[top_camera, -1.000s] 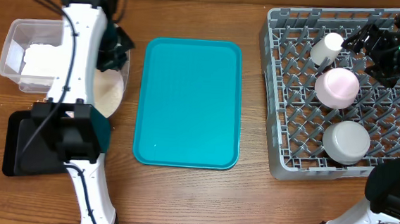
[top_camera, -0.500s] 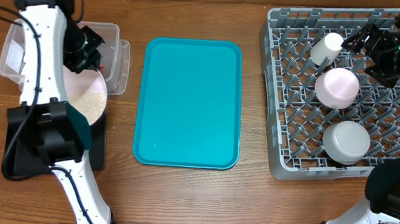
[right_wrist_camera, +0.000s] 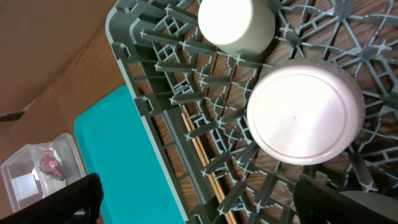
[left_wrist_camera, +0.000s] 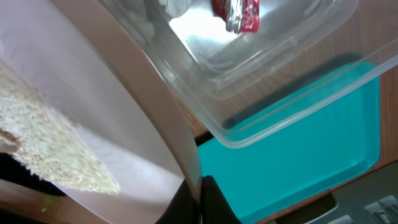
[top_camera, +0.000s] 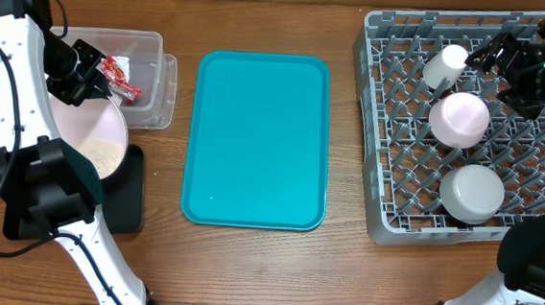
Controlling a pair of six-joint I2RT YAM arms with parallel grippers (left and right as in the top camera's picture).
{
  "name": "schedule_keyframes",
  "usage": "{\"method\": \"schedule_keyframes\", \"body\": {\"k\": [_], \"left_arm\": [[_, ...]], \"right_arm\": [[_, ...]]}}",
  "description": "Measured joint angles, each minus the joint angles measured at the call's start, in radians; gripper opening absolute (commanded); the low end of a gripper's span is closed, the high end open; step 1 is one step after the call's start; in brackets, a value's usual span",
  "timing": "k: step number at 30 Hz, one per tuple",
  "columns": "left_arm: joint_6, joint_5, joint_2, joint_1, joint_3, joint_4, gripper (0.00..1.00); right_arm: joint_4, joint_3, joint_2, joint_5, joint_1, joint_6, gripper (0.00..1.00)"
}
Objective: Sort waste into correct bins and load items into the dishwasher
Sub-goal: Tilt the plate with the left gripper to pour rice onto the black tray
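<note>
The left fingers (left_wrist_camera: 207,202) are pinched on the rim of the large white plate (top_camera: 96,135), which is held tilted at the left with rice scraps (left_wrist_camera: 50,143) on it, beside the clear tub (top_camera: 152,108) holding the red-and-white wrapper (top_camera: 121,75). The right fingers (right_wrist_camera: 339,202) are spread wide over the dish rack (top_camera: 369,121), where the cup (top_camera: 445,66), white bowl (top_camera: 459,119) and grey bowl (top_camera: 472,192) are seen.

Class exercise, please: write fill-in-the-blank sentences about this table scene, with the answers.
The small wrapper in the clear rectangular plastic tub is white and ____.
The large square grey plastic dish rack holds ____ dishes.
The ____ tool is shut on the large round white plate.
Answers: red; three; left.
</note>
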Motion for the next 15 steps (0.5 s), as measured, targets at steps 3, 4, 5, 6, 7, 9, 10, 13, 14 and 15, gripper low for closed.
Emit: {"method": "schedule_keyframes", "body": {"k": [3,4,5,6,7,9,10,13,14,15], "left_arm": [[0.003,0.003,-0.023,0.000,-0.050,0.001,0.04],[0.003,0.003,-0.034,0.000,-0.071,-0.002,0.04],[0.003,0.003,-0.043,0.001,-0.087,-0.002,0.04],[0.003,0.003,-0.054,0.004,-0.103,-0.002,0.04],[0.003,0.002,-0.064,0.006,-0.117,-0.003,0.04],[0.003,0.002,-0.080,0.014,-0.136,-0.003,0.04],[0.004,0.002,-0.087,0.022,-0.142,-0.003,0.04],[0.007,0.000,-0.097,0.042,-0.144,-0.003,0.04],[0.010,-0.001,-0.098,0.048,-0.144,-0.003,0.04],[0.018,-0.001,-0.100,0.054,-0.145,-0.003,0.04]], "right_arm": [[0.001,0.000,0.000,0.000,0.000,0.000,1.00],[0.000,0.000,0.000,-0.001,0.000,0.000,1.00],[0.001,0.000,0.000,0.000,0.000,0.000,1.00],[0.001,0.000,0.000,0.000,0.000,0.000,1.00],[0.001,0.000,0.000,0.000,0.000,0.000,1.00],[0.001,0.000,0.000,0.000,0.000,0.000,1.00],[0.001,0.000,0.000,0.000,0.000,0.001,1.00],[0.001,0.000,0.000,0.000,0.000,0.000,1.00],[0.001,0.000,0.000,-0.001,0.000,0.000,1.00],[0.000,0.000,0.000,0.000,0.000,0.000,1.00]]}}
